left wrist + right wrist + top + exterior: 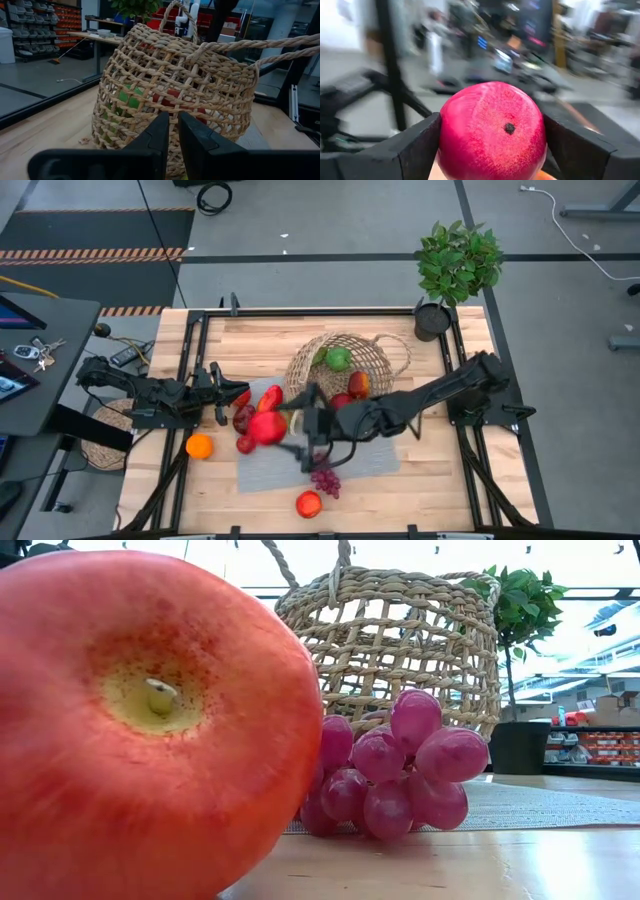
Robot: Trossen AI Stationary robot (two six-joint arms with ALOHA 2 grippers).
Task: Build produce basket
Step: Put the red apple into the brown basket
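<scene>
The tan wicker basket [345, 365] stands at the far middle of the table and holds a green pear [338, 358] and red fruit [357, 385]. My right gripper [278, 432] reaches in from the right, shut on a red apple [265, 428] above a heap of red produce [245, 415] at the grey mat's left end. My left gripper [222, 406] is shut and empty just left of that heap, pointing at the basket [175, 75]. Purple grapes [325, 478], another apple [308, 503] and an orange [199, 445] lie loose on the table. My right gripper pinches the red apple between its two fingers, one on each side [447, 137]. The fingers [415, 145] come in about level from the table's right. The apple's blossom end [509, 128] faces the wrist camera. No table shows under it in the wrist view.
A grey mat [350, 455] lies on the middle of the table. A potted plant [455, 265] stands at the far right corner. A flat woven mat [100, 435] lies off the table's left edge. The near apple [150, 720] and the grapes [390, 770] fill the low view.
</scene>
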